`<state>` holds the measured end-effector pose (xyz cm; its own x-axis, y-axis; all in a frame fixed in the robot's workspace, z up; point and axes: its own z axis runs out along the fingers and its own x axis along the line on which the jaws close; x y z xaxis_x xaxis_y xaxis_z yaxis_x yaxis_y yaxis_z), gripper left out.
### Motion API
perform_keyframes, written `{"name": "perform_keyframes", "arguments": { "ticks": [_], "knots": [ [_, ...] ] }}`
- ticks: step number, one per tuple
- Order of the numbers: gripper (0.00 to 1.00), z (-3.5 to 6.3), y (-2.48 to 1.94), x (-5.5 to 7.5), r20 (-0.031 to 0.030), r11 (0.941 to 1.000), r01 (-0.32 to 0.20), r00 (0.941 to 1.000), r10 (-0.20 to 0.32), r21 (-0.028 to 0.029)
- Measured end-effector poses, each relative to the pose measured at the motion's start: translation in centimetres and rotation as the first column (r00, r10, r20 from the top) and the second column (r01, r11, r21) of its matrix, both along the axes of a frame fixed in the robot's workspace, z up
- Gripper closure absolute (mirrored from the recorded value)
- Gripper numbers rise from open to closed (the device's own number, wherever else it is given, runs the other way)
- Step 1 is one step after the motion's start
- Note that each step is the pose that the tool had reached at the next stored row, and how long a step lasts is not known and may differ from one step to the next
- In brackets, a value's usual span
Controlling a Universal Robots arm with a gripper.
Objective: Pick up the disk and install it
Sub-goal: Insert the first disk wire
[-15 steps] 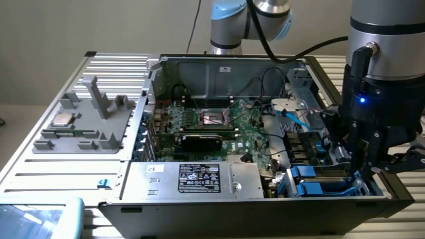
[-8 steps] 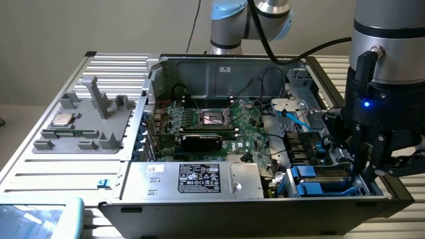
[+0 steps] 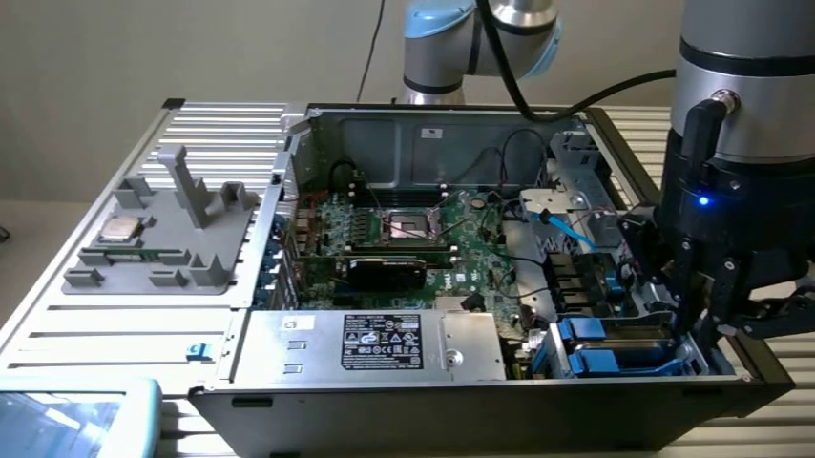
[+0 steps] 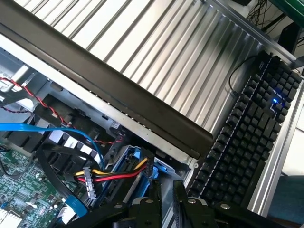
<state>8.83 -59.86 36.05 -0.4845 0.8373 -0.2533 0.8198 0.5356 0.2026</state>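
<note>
The claw (image 4: pixel 165 210) is part open, with nothing between its two black fingers. It is at the drive-bay corner of the case (image 3: pixel 446 410). The bay (image 3: pixel 637 367) has blue plastic parts.

Just beside the bay inside the case, one bundle of red, yellow and black wires (image 4: pixel 114 175) runs to a plug. One flat blue cable (image 4: pixel 47 129) loops above the bundle.

Against the case's near wall lies one silver box (image 3: pixel 382 345) with a black-and-white sticker. Further in lies one green board (image 3: pixel 491 250), carrying one black card (image 3: pixel 386 272).

Outside the case, on the exterior view's left, one grey fixture (image 3: pixel 166 239) sits on the ribbed metal worktop (image 3: pixel 229 124). It holds one small square silver chip (image 3: pixel 121 228).

On the case's other side, past its dark side wall, lies one black keyboard (image 4: pixel 247 137).

Behind the case stands the arm's base (image 3: pixel 433 57).
</note>
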Motion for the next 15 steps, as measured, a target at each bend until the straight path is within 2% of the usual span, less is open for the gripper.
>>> {"name": "perform_keyframes", "arguments": {
  "ticks": [3,4,5,7,9,11,12,15],
  "knots": [
    [0.76,0.01,-0.30,0.01,0.0019,0.9996,-0.001,1.0000,0.001,0.0288],
    [0.76,0.01,-0.40,0.01,0.0023,0.9994,-0.001,1.0000,0.001,0.0352],
    [0.76,0.00,-0.50,0.01,0.0028,0.9992,-0.003,1.0000,0.002,0.0391],
    [0.76,0.00,-0.60,0.01,0.0065,0.9990,-0.012,0.9999,0.011,0.0442],
    [0.76,0.01,-0.61,0.01,0.0169,0.9982,-0.035,0.9993,0.034,0.0482],
    [0.76,0.00,-0.61,0.01,0.0266,0.9966,-0.066,0.9976,0.065,0.0489],
    [0.76,-0.01,-0.61,0.02,0.0288,0.9952,-0.084,0.9961,0.083,0.0491],
    [0.76,-0.03,-0.61,0.00,0.0302,0.9898,-0.134,0.9907,0.132,0.0489]
  ]
}}
